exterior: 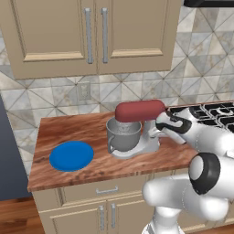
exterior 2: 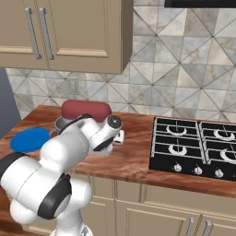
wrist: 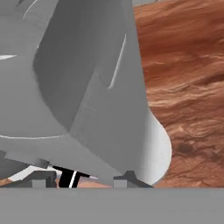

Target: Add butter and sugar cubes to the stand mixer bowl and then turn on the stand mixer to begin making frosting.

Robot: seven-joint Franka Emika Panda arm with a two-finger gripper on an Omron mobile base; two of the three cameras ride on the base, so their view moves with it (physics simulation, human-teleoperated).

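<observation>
Left base view, from left to right: a flat round blue plate [exterior: 71,156] lies bare on the wooden counter [exterior: 68,128], with no butter or sugar cubes visible on it. Just to its right stands the stand mixer [exterior: 137,125], its dark red head lowered over the stand mixer bowl [exterior: 122,135], a deep grey metal bowl with its handle facing the plate. What lies inside the bowl cannot be made out. Right of the mixer, the white arm reaches in from the near right, its hand pressed close against the mixer's grey column. Farther right, black stove grates [exterior: 215,112] sit at the counter's end.

Right base view: the arm's bulk covers most of the mixer; only the red head and a sliver of the bowl rim and plate show to the left, with the black stove on the right.

Hand view: the mixer's grey column and base fill the left, very close, with brown counter to the right. The gripper [wrist: 81,178] shows two dark fingertips at the bottom, a modest gap between them and a dark part of the mixer in that gap; whether they pinch it cannot be told.

Judging by the bare plate, the loading steps seem finished and the switching-on is in hand. The next move calls for a small, firm nudge or turn of the mixer's control without shoving the machine.
</observation>
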